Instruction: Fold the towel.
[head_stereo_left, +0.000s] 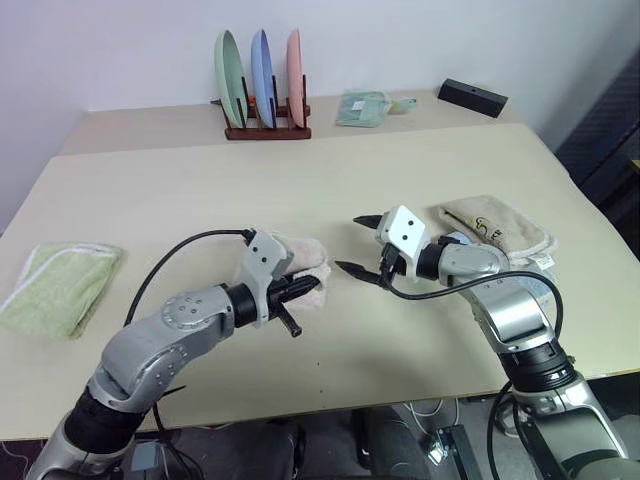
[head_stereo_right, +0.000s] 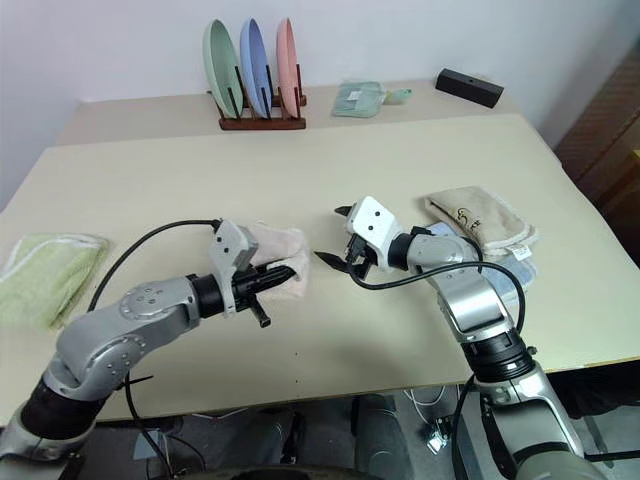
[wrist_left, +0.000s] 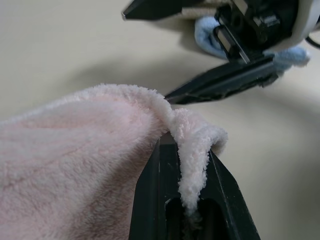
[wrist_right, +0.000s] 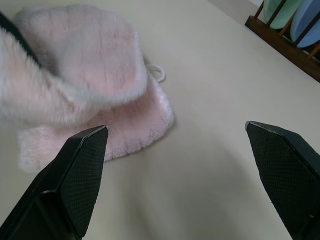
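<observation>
Beige towel (head_stereo_left: 497, 227) bears an unreadable dark logo.

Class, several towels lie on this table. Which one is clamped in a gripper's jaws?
The pale pink towel, pinched by the left gripper; the green towel and beige towel lie untouched.

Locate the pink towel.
In the head views, the towel lies mid-table near the front edge, its edge pinched in the left gripper, left of the right gripper.
</observation>
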